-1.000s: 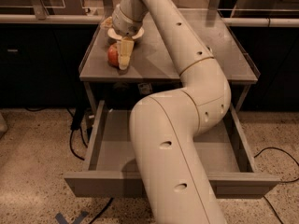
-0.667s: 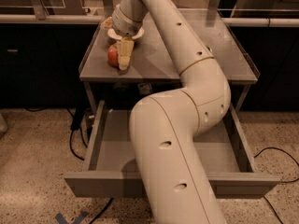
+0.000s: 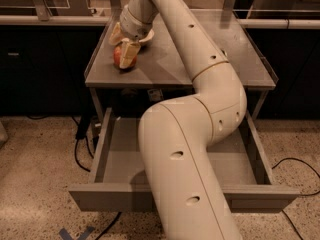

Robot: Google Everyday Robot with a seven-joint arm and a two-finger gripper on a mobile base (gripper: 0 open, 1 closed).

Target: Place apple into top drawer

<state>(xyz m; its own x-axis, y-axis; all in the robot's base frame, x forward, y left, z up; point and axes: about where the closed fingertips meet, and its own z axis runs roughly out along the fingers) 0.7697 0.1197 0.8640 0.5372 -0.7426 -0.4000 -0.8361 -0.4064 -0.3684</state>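
Grey desk (image 3: 150, 71), open top drawer (image 3: 102, 146) below its front edge. Apple (image 3: 118, 59) sits near the front-left corner, directly under the gripper (image 3: 123, 49), which straddles it from above; cannot tell if it's clamped. Drawer lies forward and down from there.

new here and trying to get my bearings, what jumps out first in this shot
The big cream arm fills the middle of the view, bending up from the lower foreground to the grey table. Its end effector sits at the red apple near the table's front-left corner. Below, the top drawer stands pulled wide open.
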